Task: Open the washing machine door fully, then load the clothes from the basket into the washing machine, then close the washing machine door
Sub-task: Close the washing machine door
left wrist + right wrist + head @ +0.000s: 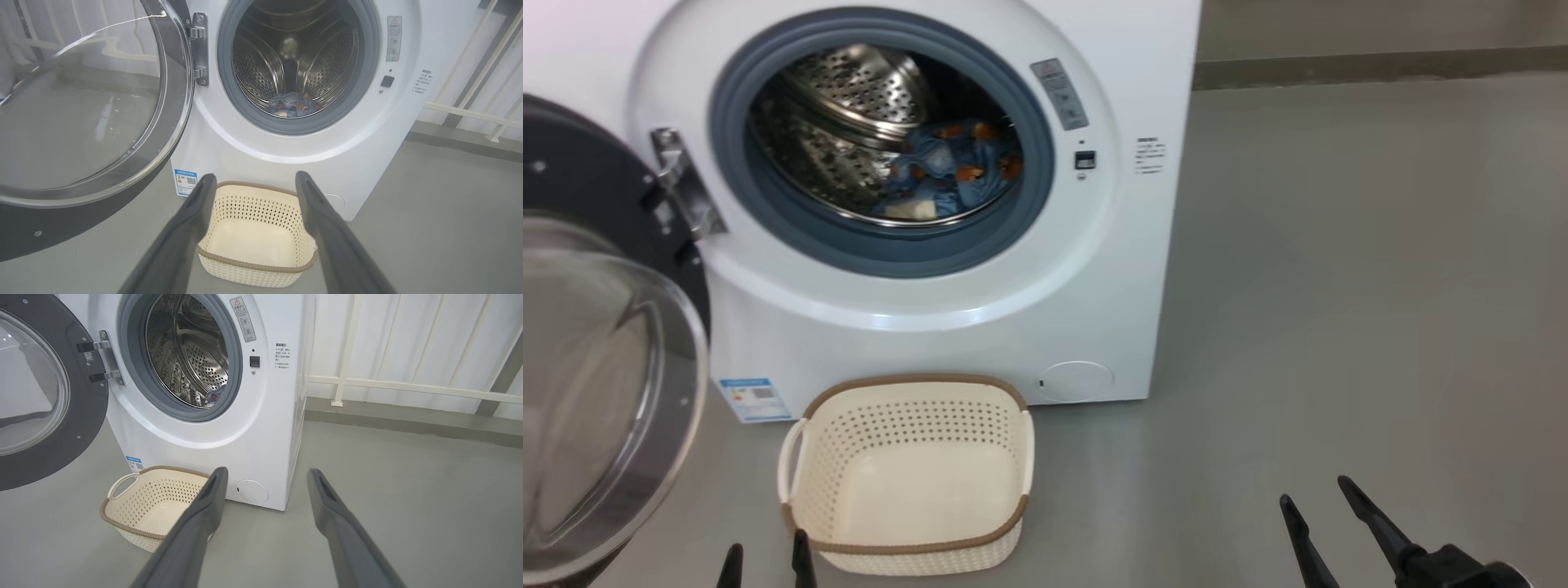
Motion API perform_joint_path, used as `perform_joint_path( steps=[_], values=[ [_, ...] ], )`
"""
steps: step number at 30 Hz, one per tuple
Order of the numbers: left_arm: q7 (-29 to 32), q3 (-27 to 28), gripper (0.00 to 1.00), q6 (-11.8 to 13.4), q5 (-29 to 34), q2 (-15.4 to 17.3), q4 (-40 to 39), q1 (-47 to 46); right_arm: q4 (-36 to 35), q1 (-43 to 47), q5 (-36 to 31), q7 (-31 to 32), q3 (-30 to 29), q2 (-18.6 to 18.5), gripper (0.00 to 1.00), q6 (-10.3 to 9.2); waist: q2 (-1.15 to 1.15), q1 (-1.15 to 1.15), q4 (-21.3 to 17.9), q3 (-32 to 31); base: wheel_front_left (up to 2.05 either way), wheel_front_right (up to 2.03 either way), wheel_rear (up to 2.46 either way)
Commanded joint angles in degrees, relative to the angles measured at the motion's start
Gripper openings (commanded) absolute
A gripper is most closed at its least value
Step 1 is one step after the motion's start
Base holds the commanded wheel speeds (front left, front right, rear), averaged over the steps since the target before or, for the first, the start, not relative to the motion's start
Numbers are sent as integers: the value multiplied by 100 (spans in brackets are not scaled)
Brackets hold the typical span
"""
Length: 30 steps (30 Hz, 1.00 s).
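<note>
In the head view, the washing machine (1094,269) stands with its door (605,343) swung out to the robot's left on the metal hinge (682,188), which leaves the round mouth free for loading. The clothes (952,167) lie low in the steel drum (849,98). Blue fabric with orange prints is on top and a pale patch shows at the front, though whether that patch is the cream garment cannot be told. The basket (907,547) sits on the floor (1339,286) just in front of the machine, under the mouth, likely so each lift is short. Its inside is bare, so loading looks done and only closing the door is left. The left gripper (766,543) shows at the bottom edge, just beside the basket's near left corner, fingers apart and holding nothing. The right gripper (1313,490) is well apart from the basket at the lower right, also spread and empty.

In the left wrist view, the left gripper (255,175) frames the basket (253,265) between its spread fingers. The door's (81,122) glass bowl looms close on the left. This arm is on the door's side and seems the better placed to push it shut.

In the right wrist view, the right gripper (266,470) points at the machine's lower front corner with its fingers wide. The basket (143,506) lies to one side, and a sliver of blue cloth (212,399) shows behind the grey seal (135,375).
</note>
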Motion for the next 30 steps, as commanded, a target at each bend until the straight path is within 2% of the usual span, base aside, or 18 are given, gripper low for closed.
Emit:
perform_joint_path(
  steps=[1,12,25,30],
  values=[
    [-37,191,100,1,90,52,-181,-231,-148,-322,18,-27,155,-116,100,9,0,0,311,19,0,0,0],
    [-37,187,100,56,110,52,-351,-240,-123,-695,30,-27,410,-273,100,9,0,0,1441,27,0,0,0],
    [-37,243,100,36,149,52,-295,-293,-55,-946,85,-27,664,-334,100,9,0,0,2369,2,0,0,0],
    [-37,340,100,64,116,52,-346,-317,31,-1135,108,-27,837,-342,100,9,0,0,2494,65,0,0,0]
  ],
)
